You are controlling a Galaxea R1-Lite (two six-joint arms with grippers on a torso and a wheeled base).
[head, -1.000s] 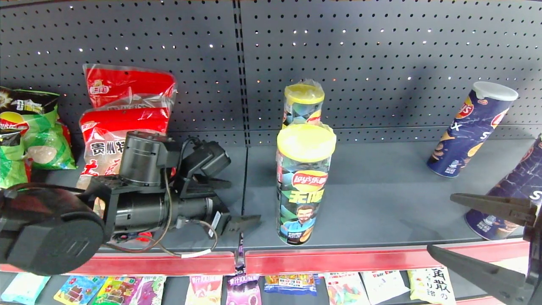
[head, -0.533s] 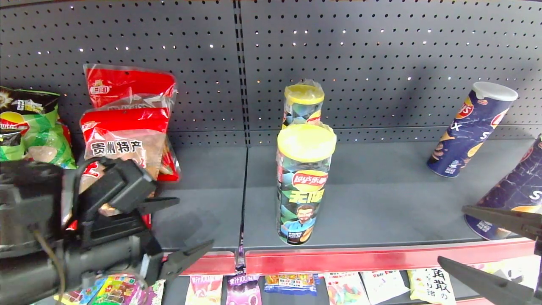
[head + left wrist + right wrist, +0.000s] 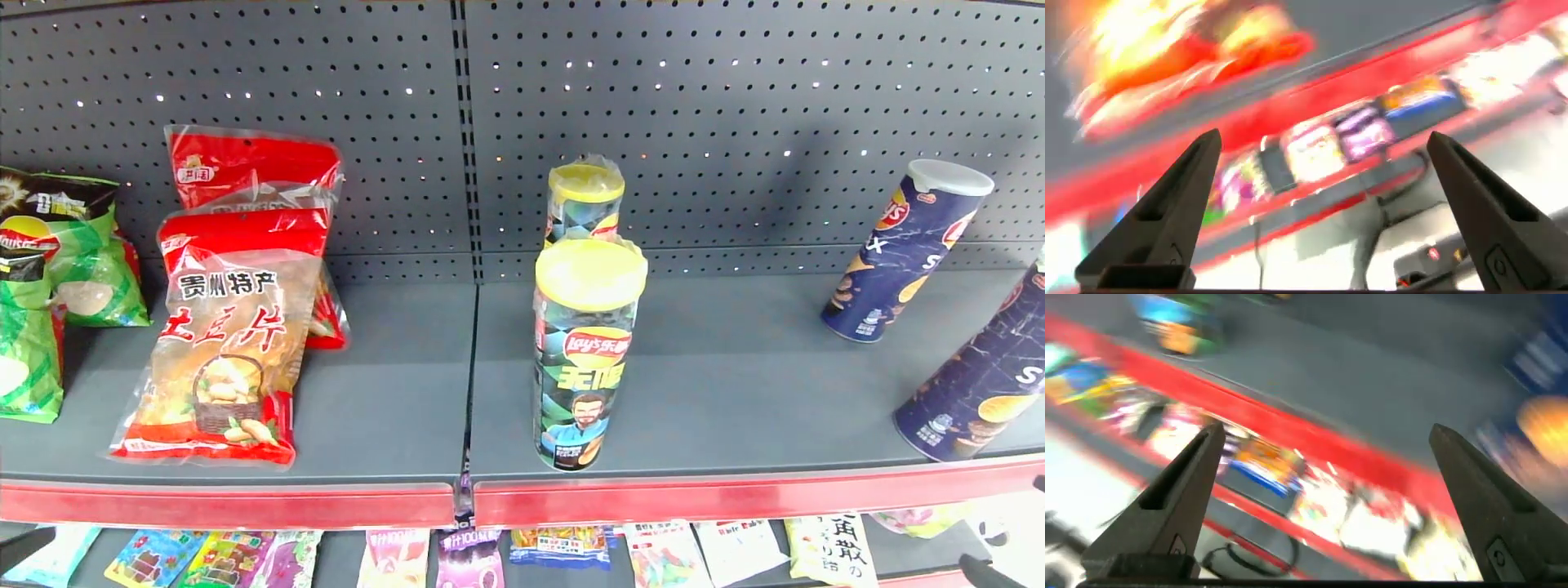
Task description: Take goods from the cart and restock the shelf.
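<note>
- Facing the shelf (image 3: 1315, 94) lip, the left gripper (image 3: 1324, 137) has its fingers wide apart, empty.
- Equally wide and empty, the right gripper (image 3: 1328, 430) faces it too.
- On the shelf, the red snack bag (image 3: 224, 343) leans left of the yellow-lidded can (image 3: 584, 359).

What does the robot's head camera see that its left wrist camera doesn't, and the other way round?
Head camera's extras: two yellow-lidded cans, two blue tubes and the pegboard wall. Left wrist camera's extra: a close-up of the left claw, spread open and empty. Shared: the red shelf edge, the red snack bag and the little packets underneath.
</note>
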